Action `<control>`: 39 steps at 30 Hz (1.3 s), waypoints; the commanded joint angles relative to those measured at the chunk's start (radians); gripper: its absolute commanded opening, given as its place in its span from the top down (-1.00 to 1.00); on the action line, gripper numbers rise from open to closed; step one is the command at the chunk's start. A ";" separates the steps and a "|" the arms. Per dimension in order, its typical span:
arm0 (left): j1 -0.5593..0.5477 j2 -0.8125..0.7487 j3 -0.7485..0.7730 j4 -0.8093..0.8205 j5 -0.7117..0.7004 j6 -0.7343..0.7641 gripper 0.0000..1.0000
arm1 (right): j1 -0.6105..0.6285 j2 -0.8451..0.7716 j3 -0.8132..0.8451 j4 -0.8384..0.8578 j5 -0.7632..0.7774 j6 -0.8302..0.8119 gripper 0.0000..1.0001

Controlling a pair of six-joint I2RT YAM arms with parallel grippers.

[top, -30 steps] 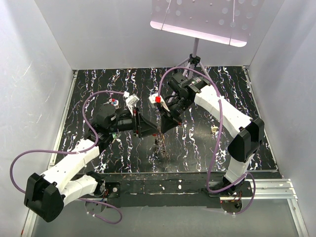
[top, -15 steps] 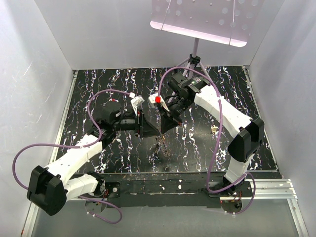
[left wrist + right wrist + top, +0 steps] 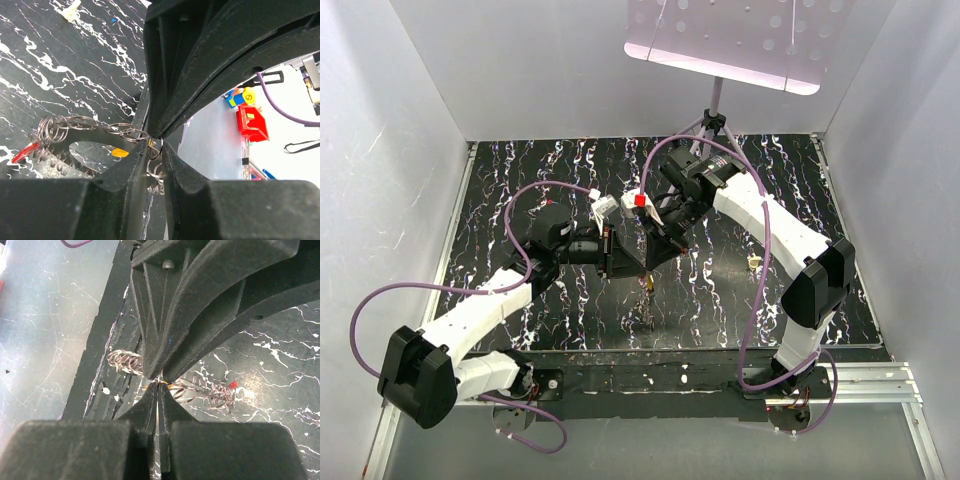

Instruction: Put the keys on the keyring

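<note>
My left gripper [image 3: 156, 143] and right gripper [image 3: 158, 384] meet tip to tip, both jaws clamped on a chain of wire rings [image 3: 117, 131]; a red key [image 3: 22, 152] hangs left of my left jaws.

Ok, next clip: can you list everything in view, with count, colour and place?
keyring: one chain of linked wire rings, silvery, hanging from where the two tools meet over mid-table
red key: one, at the chain's end
yellow key: one, beside the tool tips; only its head shows
small beige item: one, on the table to the right; too small to identify
table: one, black with white marbling
tripod stand: one, grey, at the far edge, carrying a light panel
cables: purple, one along each arm
left tool: black, tips pinched together at the chain
right tool: black, tips pinched together, facing the left tool
</note>
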 commanded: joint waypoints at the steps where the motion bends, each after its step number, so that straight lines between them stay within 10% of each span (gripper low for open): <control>1: -0.007 -0.005 0.022 0.030 0.018 0.001 0.70 | -0.004 -0.003 0.030 -0.258 -0.058 0.014 0.97; 10: -0.007 -0.026 -0.015 0.099 0.038 -0.028 1.00 | -0.005 -0.009 0.030 -0.257 -0.071 0.029 0.97; 17: -0.005 -0.152 -0.142 0.278 -0.049 -0.106 1.00 | -0.065 -0.038 0.094 -0.258 -0.115 0.041 0.26; 32: -0.005 -0.342 -0.386 0.832 -0.345 -0.102 1.00 | -0.091 -0.156 0.034 -0.001 -0.213 0.004 0.20; 39: -0.005 -0.274 -0.426 1.114 -0.451 -0.274 1.00 | -0.091 -0.133 0.117 0.175 -0.181 0.279 0.20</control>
